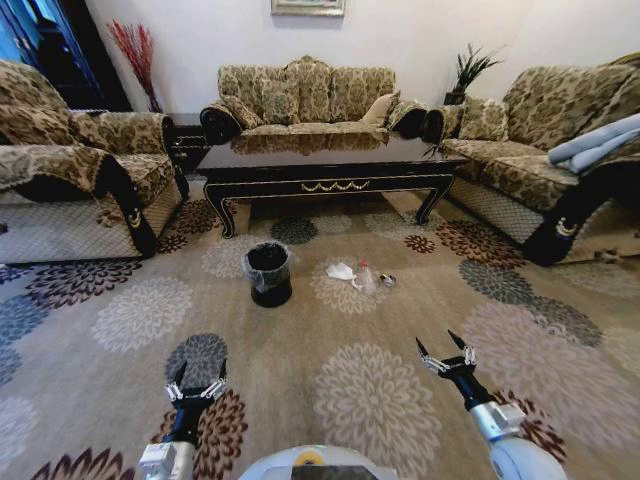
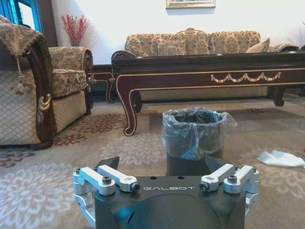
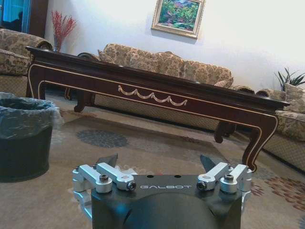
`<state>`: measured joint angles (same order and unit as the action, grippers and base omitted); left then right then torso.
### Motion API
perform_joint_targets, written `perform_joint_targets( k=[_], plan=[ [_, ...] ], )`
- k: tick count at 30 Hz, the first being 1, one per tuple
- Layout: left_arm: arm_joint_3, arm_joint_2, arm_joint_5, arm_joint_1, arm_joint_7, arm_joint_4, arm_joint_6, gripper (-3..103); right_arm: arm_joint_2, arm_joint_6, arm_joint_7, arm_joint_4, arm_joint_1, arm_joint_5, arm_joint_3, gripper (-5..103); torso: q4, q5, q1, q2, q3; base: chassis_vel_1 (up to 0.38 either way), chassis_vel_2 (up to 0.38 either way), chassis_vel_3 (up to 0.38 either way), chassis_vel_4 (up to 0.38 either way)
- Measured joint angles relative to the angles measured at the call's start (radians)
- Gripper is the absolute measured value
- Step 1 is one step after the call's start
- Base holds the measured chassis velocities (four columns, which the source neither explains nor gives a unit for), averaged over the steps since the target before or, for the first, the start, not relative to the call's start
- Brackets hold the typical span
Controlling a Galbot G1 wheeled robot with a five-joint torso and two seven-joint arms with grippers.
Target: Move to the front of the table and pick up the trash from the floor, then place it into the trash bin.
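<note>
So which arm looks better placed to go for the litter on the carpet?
Probably the right. In the head view the trash lies right of the trash bin, nearer the right end effector, which hangs open. The left end effector, also open, lines up with the bin instead.

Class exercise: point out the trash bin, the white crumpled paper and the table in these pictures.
trash bin [image 1: 269, 272]: head view, its black side wall.
white crumpled paper [image 1: 341, 271]: head view, its middle.
table [image 1: 330, 184]: head view, front edge by the gold ornament.

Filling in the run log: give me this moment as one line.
left gripper: open, low over floor | right gripper: open, low | trash: on floor right of trash bin | table: ahead
</note>
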<state>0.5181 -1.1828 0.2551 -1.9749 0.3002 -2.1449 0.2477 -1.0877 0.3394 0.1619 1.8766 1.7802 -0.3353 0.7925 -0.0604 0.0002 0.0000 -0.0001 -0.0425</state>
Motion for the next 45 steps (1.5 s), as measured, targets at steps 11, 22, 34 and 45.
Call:
perform_joint_targets(
  k=[11,22,34,45],
  plan=[
    [0.001,-0.008,-0.004,0.000,0.009,0.000,0.000,100,-0.002,0.004,0.000,-0.003,-0.001,0.008,-0.001,98,-0.0001,-0.0002,0.000,0.000,0.000,-0.198,0.182,0.184,-0.186],
    [0.003,-0.013,-0.004,0.000,0.012,0.006,0.001,100,-0.005,0.004,0.000,-0.001,-0.002,0.019,-0.008,99,-0.0001,-0.0004,0.000,0.000,0.000,-0.210,0.211,0.200,-0.200],
    [0.006,-0.008,-0.002,0.007,0.019,0.012,0.001,100,0.002,-0.012,-0.024,0.008,-0.012,0.025,-0.022,99,-0.0001,-0.0002,0.000,0.000,0.000,-0.197,0.198,0.191,-0.198],
    [0.028,0.059,0.053,0.011,0.050,-0.133,-0.179,100,-0.008,0.010,-0.087,-0.027,-0.034,0.055,-0.043,100,0.0000,-0.0001,0.000,0.000,0.000,-0.107,0.120,0.105,-0.103]
  ],
)
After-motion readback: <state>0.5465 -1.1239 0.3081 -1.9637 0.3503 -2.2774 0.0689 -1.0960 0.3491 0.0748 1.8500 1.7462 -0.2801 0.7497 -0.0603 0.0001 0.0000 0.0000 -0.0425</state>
